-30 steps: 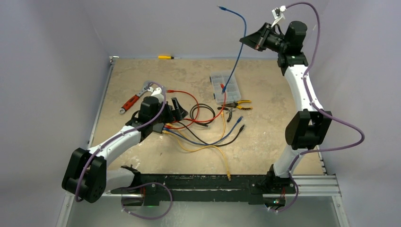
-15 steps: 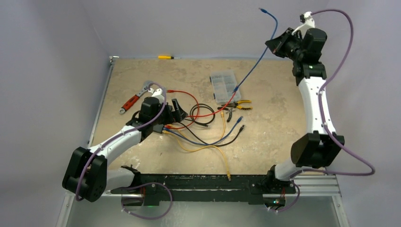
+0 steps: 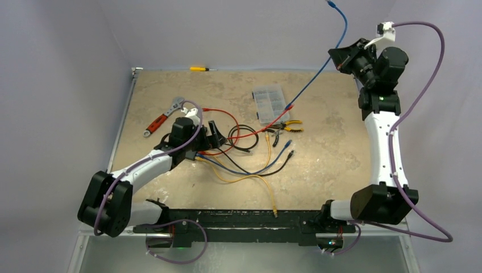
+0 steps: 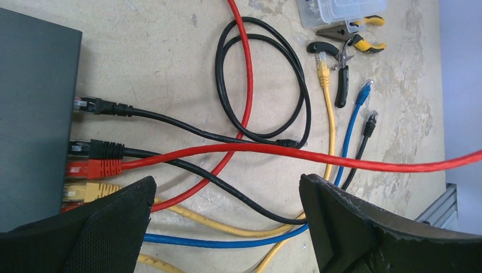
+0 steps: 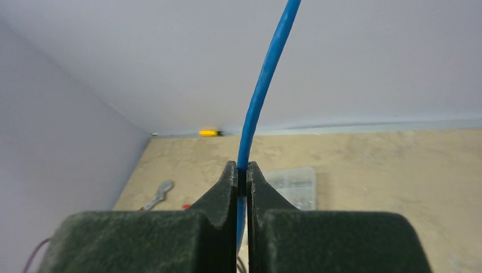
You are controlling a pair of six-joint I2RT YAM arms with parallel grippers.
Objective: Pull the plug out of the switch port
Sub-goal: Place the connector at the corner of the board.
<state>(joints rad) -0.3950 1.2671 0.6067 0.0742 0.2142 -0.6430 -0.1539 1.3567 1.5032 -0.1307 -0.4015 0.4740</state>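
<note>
Left gripper (image 4: 227, 185) hangs wide open, gripping nothing, with red, black, yellow and blue leads crossing the gap between its fingers. Just past its left finger lies the switch (image 4: 34, 102), two black plugs, a red one and a yellow one seated along the edge facing the gripper. Far off and high up, the right gripper (image 5: 241, 170) is clamped tight on a blue cable (image 5: 267, 74), its loose plug (image 3: 331, 3) dangling above the fingers, well apart from the switch.
</note>
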